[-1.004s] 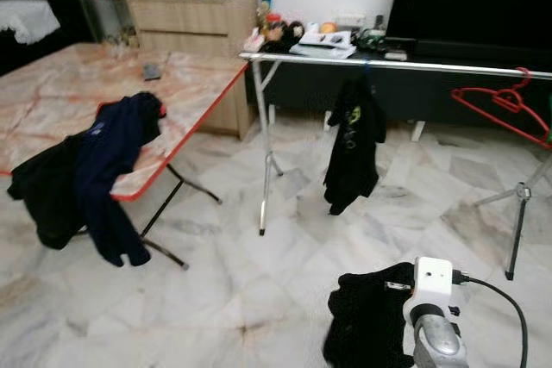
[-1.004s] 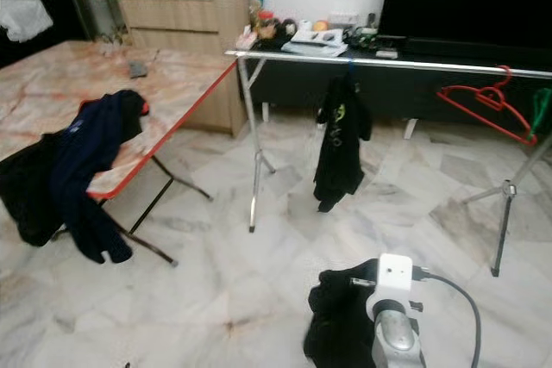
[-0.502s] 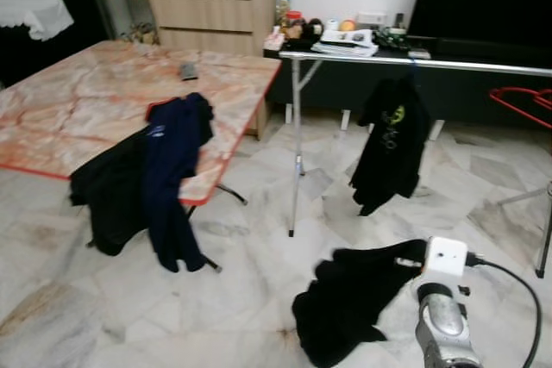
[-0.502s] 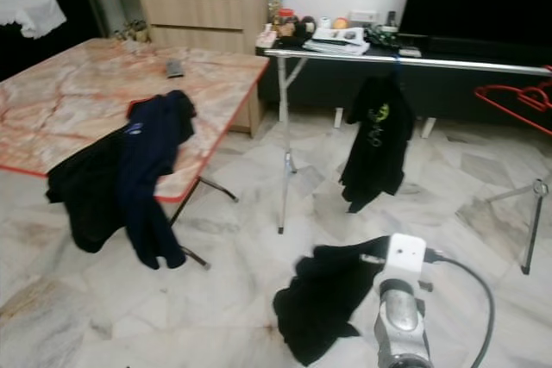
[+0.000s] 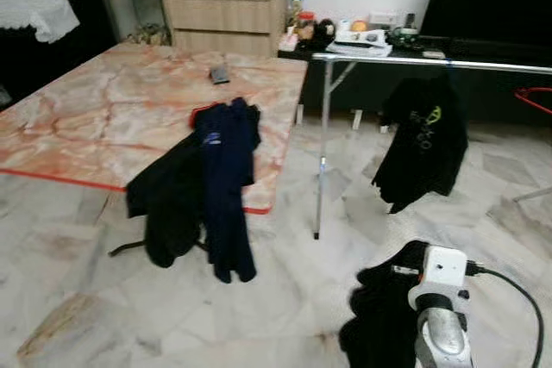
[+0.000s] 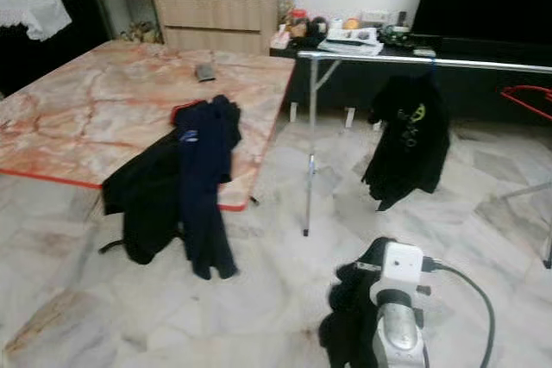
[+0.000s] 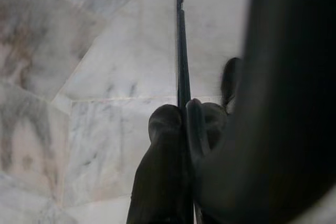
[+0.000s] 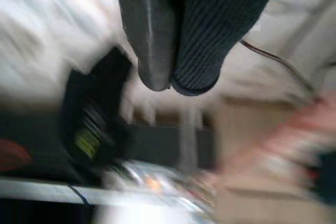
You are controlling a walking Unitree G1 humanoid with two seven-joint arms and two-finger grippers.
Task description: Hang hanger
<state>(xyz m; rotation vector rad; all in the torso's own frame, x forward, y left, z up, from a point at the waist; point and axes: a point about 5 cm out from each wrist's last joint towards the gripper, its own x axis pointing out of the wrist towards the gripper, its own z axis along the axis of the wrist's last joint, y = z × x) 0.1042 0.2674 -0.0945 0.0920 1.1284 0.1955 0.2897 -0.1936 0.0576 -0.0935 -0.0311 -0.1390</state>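
right gripper [image 8: 170, 82] has its jaws pressed together with a black garment [image 5: 384, 316] hanging off that arm, left gripper [image 7: 181, 116] clamped on a thin dark rod [image 7: 181, 51] over the marble floor [image 5: 285, 299]

Right tool [image 8: 173, 80] fingers pressed together; left tool [image 7: 184, 114] likewise, pointing floorward.

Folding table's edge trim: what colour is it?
Red, running along the folding table edge around an orange-and-cream marbled top; clearest in the left eye view.
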